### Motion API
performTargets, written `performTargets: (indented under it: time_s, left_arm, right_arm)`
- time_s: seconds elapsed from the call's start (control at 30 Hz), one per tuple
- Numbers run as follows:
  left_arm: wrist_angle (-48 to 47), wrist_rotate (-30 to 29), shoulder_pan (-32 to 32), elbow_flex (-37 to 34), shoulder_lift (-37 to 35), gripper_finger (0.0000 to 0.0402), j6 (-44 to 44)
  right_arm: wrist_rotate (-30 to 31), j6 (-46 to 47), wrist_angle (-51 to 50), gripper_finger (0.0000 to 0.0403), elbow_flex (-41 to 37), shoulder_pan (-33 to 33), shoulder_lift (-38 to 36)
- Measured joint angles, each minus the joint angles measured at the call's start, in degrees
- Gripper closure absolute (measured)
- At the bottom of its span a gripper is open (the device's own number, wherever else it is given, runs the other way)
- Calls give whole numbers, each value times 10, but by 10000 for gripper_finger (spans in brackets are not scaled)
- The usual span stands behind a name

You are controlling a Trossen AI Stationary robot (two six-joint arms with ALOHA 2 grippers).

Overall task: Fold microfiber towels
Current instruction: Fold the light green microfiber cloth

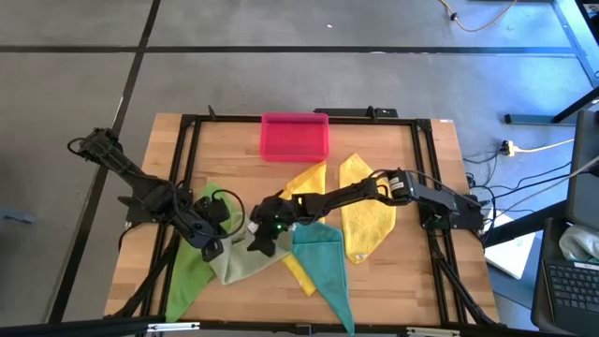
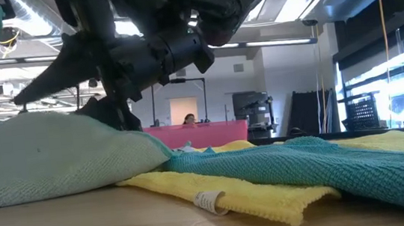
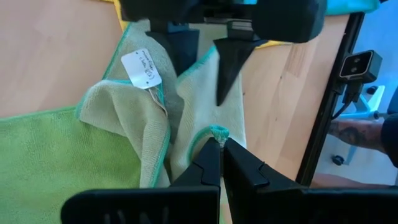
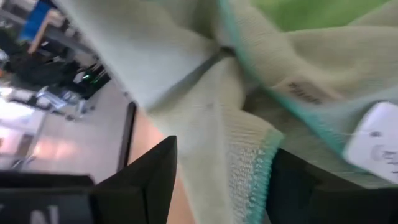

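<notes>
No writing can be made out anywhere. The white care tag (image 3: 141, 68) sewn to the teal-edged hem of the pale olive green towel (image 3: 134, 121), just ahead of the left gripper (image 3: 221, 163) and its pinched fingertips, carries a few lines of small dark print, too fine to read. In the right wrist view the same tag (image 4: 375, 144) shows only blurred grey marks.

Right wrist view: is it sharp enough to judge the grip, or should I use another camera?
Right wrist view: the pale olive towel fills the frame, soft and smeared, the dark fingers blurred. Left wrist view: crisp, showing the left gripper pinching a towel edge. Low view: backlit, the arms only dark silhouettes. High view: evenly lit.
</notes>
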Motion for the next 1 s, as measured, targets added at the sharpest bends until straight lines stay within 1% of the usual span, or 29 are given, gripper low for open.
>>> performTargets:
  time_s: [0.07, 0.2, 0.37, 0.47, 0.6, 0.7, 0.8, 0.9, 1.0]
  left_arm:
    - [0, -5, 0, 0, 0, 402, 0]
    - [0, -18, 0, 0, 0, 402, 0]
    - [0, -36, 0, 0, 0, 402, -2]
    - [0, -39, 0, 0, 0, 402, -3]
    - [2, -42, 0, 0, 0, 402, -21]
    - [8, -43, 0, 0, 0, 402, -32]
    - [10, -44, 0, 0, 0, 402, -33]
    - [10, -45, 0, 0, 0, 402, -30]
    - [9, -66, 0, 0, 0, 402, -36]
  right_arm:
    - [-19, 2, 8, 201, 0, 2, 0]
    - [-42, 63, 36, 205, 0, 3, 0]
    - [-42, 91, 44, 232, 0, 1, 1]
    - [-27, 119, 47, 251, 0, -4, 1]
    - [5, 136, 40, 256, 0, -12, 1]
    - [28, 131, 30, 253, 0, -13, 1]
    - [32, 114, 23, 258, 0, -12, 1]
    - [13, 100, 31, 289, 0, -8, 1]
    - [-51, 98, 56, 353, 0, -8, -1]
